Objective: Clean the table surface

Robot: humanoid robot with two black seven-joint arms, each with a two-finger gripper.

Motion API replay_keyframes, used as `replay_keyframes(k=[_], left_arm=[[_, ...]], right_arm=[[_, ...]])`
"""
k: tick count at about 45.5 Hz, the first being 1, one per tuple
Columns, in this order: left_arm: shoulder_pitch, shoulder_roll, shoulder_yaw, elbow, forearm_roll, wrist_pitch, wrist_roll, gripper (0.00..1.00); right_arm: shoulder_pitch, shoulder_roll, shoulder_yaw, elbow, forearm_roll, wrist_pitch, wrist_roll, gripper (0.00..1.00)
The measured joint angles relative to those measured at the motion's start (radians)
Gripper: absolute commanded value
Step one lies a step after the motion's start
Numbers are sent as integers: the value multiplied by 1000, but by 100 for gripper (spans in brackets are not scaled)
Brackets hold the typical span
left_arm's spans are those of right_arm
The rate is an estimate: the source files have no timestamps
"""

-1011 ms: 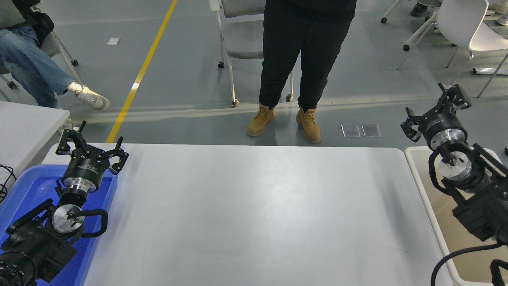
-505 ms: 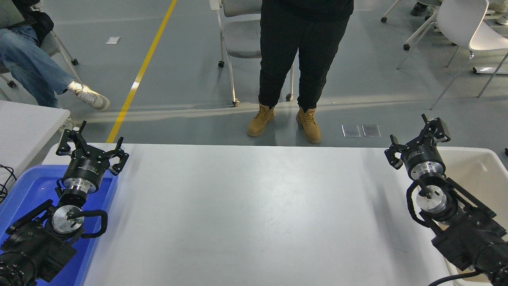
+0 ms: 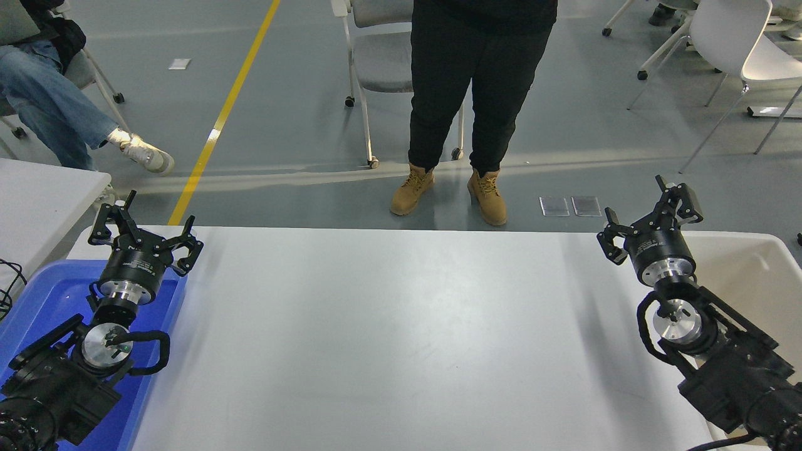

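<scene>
The table (image 3: 388,338) spreads wide and bare below me. My right gripper (image 3: 648,216) hangs over its far right corner, fingers spread and empty, ready to reach in; my left gripper (image 3: 145,233) waits open above the blue bin (image 3: 37,300).
</scene>
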Motion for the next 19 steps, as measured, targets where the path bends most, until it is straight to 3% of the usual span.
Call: replay_keyframes(k=[19], left_arm=[[0, 0, 0, 0, 0, 0, 0, 100]], right_arm=[[25, -15, -4, -28, -47, 13, 23, 99]])
